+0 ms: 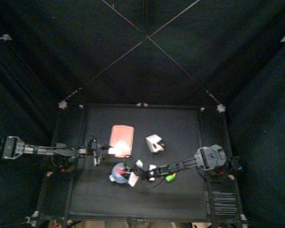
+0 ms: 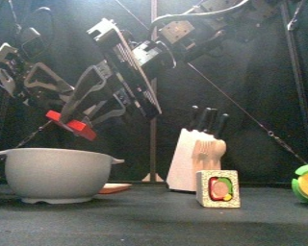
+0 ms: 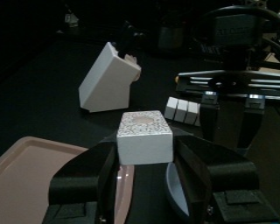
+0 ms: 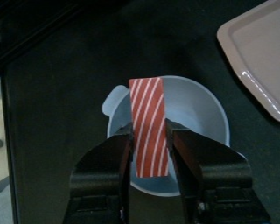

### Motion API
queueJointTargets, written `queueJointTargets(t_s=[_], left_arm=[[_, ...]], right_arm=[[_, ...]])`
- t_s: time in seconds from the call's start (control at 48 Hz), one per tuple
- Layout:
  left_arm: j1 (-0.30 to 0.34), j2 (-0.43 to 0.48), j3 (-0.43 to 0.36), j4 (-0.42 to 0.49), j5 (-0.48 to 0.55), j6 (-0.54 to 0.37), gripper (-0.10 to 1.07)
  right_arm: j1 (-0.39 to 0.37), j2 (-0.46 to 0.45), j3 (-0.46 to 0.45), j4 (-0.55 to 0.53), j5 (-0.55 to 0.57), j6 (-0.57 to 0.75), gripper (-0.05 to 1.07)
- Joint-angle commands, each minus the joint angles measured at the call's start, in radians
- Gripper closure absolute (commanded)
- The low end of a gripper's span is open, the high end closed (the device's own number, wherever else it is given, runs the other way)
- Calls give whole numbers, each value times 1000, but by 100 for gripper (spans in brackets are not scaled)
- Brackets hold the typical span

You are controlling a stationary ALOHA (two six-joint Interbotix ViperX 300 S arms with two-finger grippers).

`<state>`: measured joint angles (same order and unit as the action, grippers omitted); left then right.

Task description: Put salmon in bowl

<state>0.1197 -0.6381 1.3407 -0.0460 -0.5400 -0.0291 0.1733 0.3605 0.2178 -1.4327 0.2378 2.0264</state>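
The salmon (image 4: pixel 147 114) is a red strip with white stripes, and my right gripper (image 4: pixel 150 147) is shut on its middle. It hangs over the middle of the light-blue bowl (image 4: pixel 208 103). In the front view the salmon (image 2: pixel 69 123) is a little above the bowl (image 2: pixel 54 175) rim, with the right arm slanting down to it from the upper right. My left gripper (image 3: pixel 143 154) stands at the table's left with a small white block (image 3: pixel 143 133) between its jaws, which touch the block's sides.
A pink tray (image 1: pixel 121 136) lies behind the bowl, with a white knife block (image 2: pixel 195 159) to its right. A sushi roll (image 2: pixel 218 186) and a green and yellow piece (image 2: pixel 307 181) stand near the front edge.
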Motion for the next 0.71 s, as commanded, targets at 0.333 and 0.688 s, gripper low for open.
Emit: queueJointTargets(t_s=[0.333,0.688], left_arm=[[3,0,-9,-3,-8,2,51],[3,0,-9,-3,-6,2,51]], right_arm=[[-17,-6,-32,3,-3,0,46],[-25,3,-31,34,-3,-2,45]])
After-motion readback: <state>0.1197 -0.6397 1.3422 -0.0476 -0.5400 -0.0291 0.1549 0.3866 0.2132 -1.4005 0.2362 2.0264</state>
